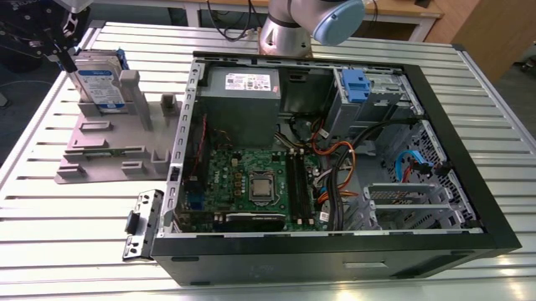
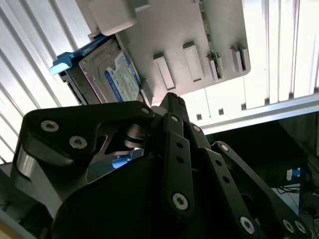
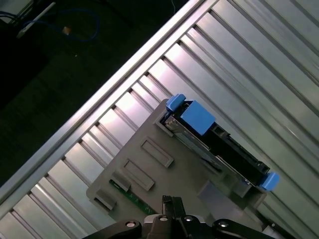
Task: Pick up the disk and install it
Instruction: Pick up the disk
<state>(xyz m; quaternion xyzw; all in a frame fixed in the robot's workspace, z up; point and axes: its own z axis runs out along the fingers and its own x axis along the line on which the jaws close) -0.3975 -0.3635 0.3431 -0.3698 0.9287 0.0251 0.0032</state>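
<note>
The disk (image 1: 99, 84) stands on edge in the grey plastic stand (image 1: 109, 147) on the slatted table, at the exterior view's left. Its white-and-blue label faces the camera, and blue bracket shows along its top edge. My gripper (image 1: 60, 58) hangs just above and to the left of the disk's top corner, close to it. In the second wrist view the gripper (image 2: 172, 102) points toward the disk (image 2: 117, 74) beside the stand (image 2: 184, 30). The first wrist view shows the disk (image 3: 224, 144) edge-on with blue tabs at both ends, held in the stand (image 3: 164, 169), beyond the gripper (image 3: 169, 204).
An open computer case (image 1: 469, 182) lies on its side right of the stand, with motherboard, cables and a drive cage holding a blue bracket (image 1: 356, 84). A loose black metal bracket (image 1: 142, 222) lies by the case's front corner. The arm's base (image 1: 289, 31) rises behind the case.
</note>
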